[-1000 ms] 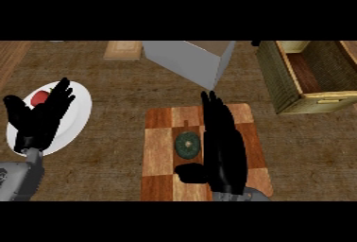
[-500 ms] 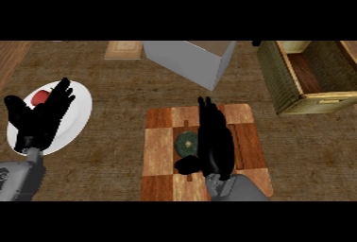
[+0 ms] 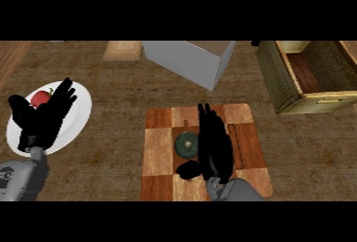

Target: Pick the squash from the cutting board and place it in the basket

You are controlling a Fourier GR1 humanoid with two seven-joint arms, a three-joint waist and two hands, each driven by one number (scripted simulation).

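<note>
Over the board [image 3: 157, 130], my right hand [image 3: 213, 149] lies spread beside the squash [image 3: 185, 144]: grasp step, next I must curl round it.

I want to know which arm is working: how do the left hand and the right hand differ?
The left hand rests over the white plate at the view's left; the right hand is over the cutting board. The left hand has a red item by its fingers; the right hand has the green squash close beside it. Both are black, open, fingers straight.
</note>
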